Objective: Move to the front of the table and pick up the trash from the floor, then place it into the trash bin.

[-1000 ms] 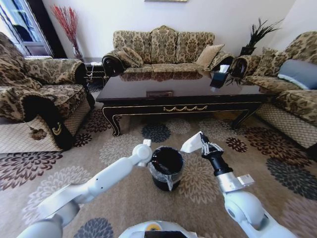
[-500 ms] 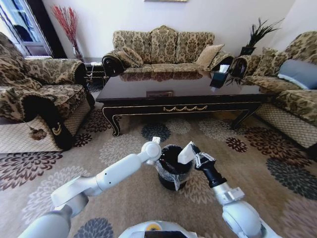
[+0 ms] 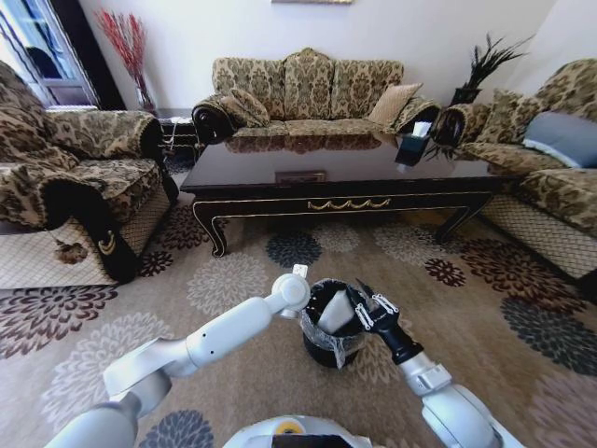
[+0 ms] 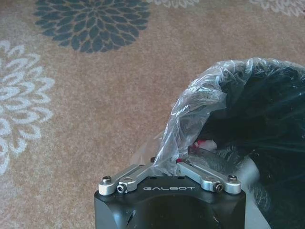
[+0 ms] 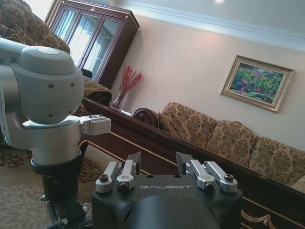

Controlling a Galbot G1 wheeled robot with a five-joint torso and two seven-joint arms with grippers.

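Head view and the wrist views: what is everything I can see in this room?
table: one, dark glossy wood, middle of the room
sofas: three, brown-gold patterned, behind, left and right of the table
tissue box: one, dark, on the table's right end
floor: beige carpet with round flowers
red twigs: one bunch, back left corner
painting: one, green, on the wall
trash bin: one, black, on the carpet before the robot
plastic bag: one, clear, lining the bin
trash: one white piece, in the bin's mouth
left gripper: fingers shut on the plastic bag at the rim
right gripper: fingers open, above the bin
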